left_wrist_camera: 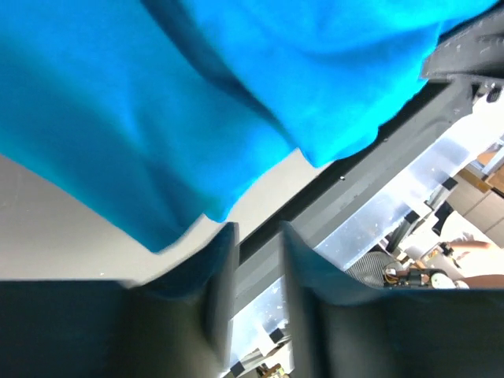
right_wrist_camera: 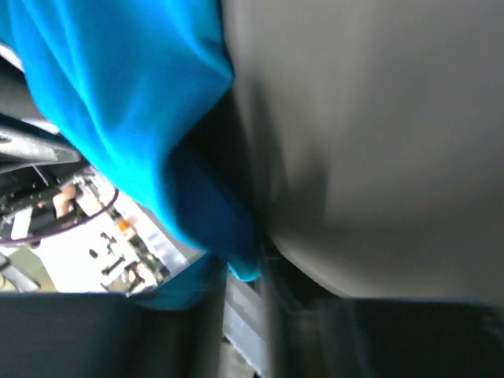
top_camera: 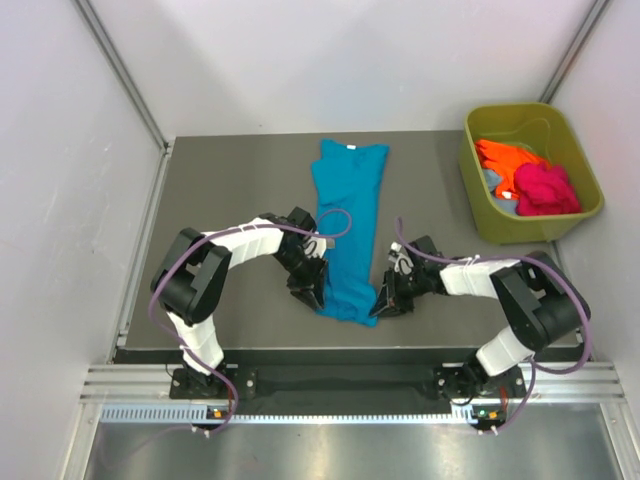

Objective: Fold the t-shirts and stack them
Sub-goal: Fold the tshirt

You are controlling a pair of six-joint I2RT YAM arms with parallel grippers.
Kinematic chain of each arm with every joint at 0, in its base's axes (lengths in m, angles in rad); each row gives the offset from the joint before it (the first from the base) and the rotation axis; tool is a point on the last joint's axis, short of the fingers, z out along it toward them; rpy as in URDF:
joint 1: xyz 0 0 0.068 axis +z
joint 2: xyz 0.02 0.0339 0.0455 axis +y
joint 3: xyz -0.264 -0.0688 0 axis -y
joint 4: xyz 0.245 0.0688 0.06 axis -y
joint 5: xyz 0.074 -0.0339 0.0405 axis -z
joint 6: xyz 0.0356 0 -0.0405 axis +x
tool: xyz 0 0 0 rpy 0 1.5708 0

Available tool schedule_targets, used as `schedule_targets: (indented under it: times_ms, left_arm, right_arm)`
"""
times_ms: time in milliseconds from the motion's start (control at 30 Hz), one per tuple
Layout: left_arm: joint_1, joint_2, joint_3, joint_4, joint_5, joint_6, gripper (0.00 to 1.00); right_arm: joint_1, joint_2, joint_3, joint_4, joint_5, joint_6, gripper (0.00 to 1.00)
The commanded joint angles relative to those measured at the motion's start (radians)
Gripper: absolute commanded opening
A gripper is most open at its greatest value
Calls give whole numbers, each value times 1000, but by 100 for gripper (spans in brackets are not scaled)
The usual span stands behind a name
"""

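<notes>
Pincer by pincer: the left pincer (left_wrist_camera: pixel 258 232) has its jaws a little spread with nothing between them. I can see the table's near edge through the gap, and the cloth hangs just past one fingertip. The right pincer (top_camera: pixel 382 300) is low against the other side of the shirt. Its wrist view is smeared, with a corner of cloth lying right at the fingers, so I cannot tell whether it is pinching that corner or has let go.

The teal t-shirt (top_camera: pixel 355 190) lies on the table (top_camera: pixel 230 190) as a long narrow strip, folded lengthwise. Its collar and white neck label (top_camera: pixel 352 148) are at the far end and its hem is near me, between the two pincers. The orange t-shirt (top_camera: pixel 500 157) and the magenta t-shirt (top_camera: pixel 545 188) are bunched in the tub (top_camera: pixel 480 215) at the far right.

I judge the cloth light, limp and prone to sliding over itself, so a single grip in the middle would let the fold fall open. I would take both hem corners together, catching every layer, and carry them toward the collar.

The hem sits close to the table's near edge, so there is little room behind it. Open table runs to the left of the strip, and a narrower lane lies between it and the tub. The left arm's cable (top_camera: pixel 335 222) loops over the shirt and could drag on it.
</notes>
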Motion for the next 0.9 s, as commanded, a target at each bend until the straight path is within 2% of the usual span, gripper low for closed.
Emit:
schedule_targets:
  times_ms: [0, 33, 100, 367, 567, 867]
  left_arm:
    - [-6, -7, 16, -18, -26, 0, 39]
    - [-6, -6, 20, -19, -34, 0, 42]
    - [-6, -6, 19, -19, -65, 0, 45]
    - [-6, 33, 17, 2, -69, -9, 45]
    - [-6, 89, 45, 8, -48, -15, 34]
    - [-6, 99, 39, 19, -34, -21, 25]
  right_arm:
    - [28, 37, 76, -10, 26, -29, 27]
    - [30, 42, 80, -16, 29, -32, 33]
    - [30, 50, 85, -21, 34, -34, 38]
    - [28, 73, 111, -38, 26, -47, 41]
    - [19, 28, 68, -54, 14, -46, 43]
    - [19, -10, -4, -61, 8, -38, 45]
